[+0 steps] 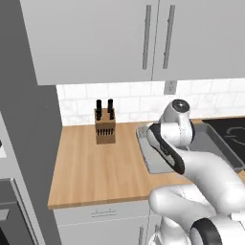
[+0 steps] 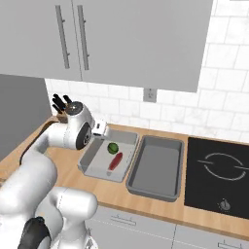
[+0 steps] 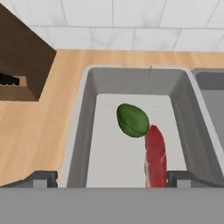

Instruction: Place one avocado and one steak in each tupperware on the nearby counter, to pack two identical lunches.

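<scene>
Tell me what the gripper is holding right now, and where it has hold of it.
Nothing is held. The gripper is open above the left tupperware, where the avocado and the steak lie loose on its floor below the spread fingertips.

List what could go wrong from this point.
1. The open pincer hangs well above the left light-grey rectangular tupperware; a careless descent could clip its rim or nudge the red steak slab lying on its floor.
2. The round green avocado touches the steak and might roll if bumped.
3. The right dark-grey tupperware looks empty, so the second lunch is still unpacked, and no further avocado or steak is in sight.
</scene>
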